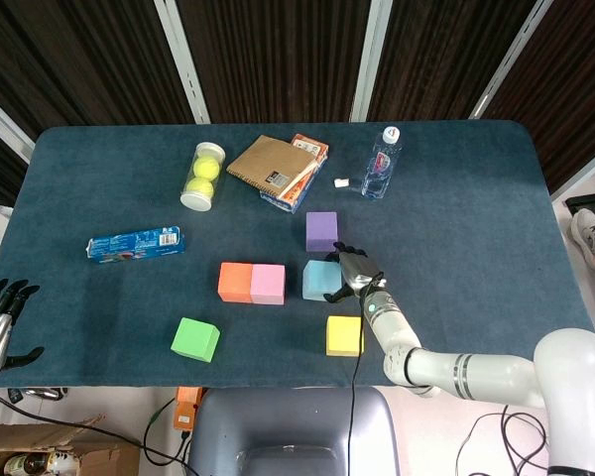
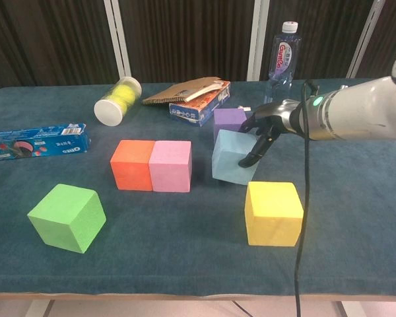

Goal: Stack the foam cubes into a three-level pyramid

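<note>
One light blue cube point(image 2: 233, 157), at frame centre just right of the pink cube point(image 2: 170, 166), is gripped by the right hand point(image 2: 264, 127), fingers draped over its right side.

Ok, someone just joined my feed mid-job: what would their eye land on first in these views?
First, the right hand gripping the light blue cube near the table's middle, tilted, just right of the orange cube and pink cube, which sit touching in a row. Next come the loose bright blocks: the yellow cube in front, the green cube front left, and the purple cube behind.
</note>
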Tool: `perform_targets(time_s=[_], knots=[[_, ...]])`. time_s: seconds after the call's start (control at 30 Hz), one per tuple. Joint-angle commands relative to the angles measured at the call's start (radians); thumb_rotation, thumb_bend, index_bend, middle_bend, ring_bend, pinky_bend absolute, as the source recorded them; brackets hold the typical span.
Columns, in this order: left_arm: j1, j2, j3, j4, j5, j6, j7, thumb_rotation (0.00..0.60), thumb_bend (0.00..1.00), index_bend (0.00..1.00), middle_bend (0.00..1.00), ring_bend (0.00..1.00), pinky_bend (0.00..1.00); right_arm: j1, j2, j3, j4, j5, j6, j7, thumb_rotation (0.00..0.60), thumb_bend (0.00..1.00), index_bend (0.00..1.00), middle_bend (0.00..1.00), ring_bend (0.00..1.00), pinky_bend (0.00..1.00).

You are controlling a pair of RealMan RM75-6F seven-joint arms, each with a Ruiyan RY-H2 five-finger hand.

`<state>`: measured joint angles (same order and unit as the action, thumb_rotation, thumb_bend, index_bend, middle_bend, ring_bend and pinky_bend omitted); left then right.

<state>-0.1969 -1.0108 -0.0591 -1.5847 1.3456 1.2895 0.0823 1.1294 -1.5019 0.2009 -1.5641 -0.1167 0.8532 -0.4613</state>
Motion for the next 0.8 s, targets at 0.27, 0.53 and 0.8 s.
perform_targets(time_s=[0.27,0.53,0.8], knots=[[0.006,0.001,0.003,0.011,0.013,0.009,-0.025,0.6,0.01,0.19,0.11,0.03,0.05,0.032,-0.041,0.003,0.014,0.053,0.037,-0.06,0.6,0.2,0.54,0.03,0.0,0.0],[0.009,0.002,0.004,0.011,0.018,0.013,-0.027,0.6,0.01,0.19,0.11,0.03,0.05,0.036,-0.062,0.018,0.026,0.065,0.041,-0.074,0.6,0.2,0.54,0.03,0.0,0.0],[0.01,0.002,0.004,0.014,0.017,0.011,-0.032,0.6,0.01,0.19,0.11,0.03,0.05,0.042,-0.076,0.039,0.045,0.077,0.041,-0.084,0.6,0.2,0.53,0.03,0.0,0.0]])
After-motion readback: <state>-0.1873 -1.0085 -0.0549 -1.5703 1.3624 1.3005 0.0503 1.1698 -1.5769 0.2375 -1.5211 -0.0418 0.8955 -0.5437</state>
